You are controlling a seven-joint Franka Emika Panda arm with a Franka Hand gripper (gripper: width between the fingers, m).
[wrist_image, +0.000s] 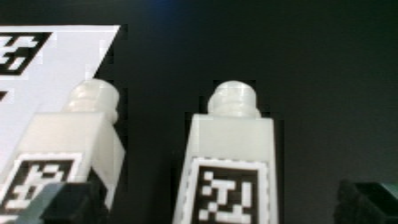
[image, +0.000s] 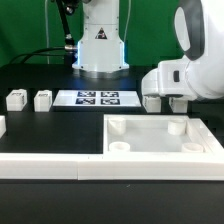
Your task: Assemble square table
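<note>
Claw (wrist_image: 217, 203) spread wide, gripping nothing, over two tagged legs (wrist_image: 231, 150) beside the marker board (wrist_image: 45, 60). I see the tabletop (image: 160, 141) by the rail (image: 40, 168) along the surface (image: 60, 128) edge nearest the exterior camera.

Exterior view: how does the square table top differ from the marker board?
The table top has a raised rim and round corner bosses; the marker board is thin and flat. The marker board shows four black-and-white tags; the table top shows none. The table top lies nearer the camera than the marker board. Both are white and lie on the black table.
</note>
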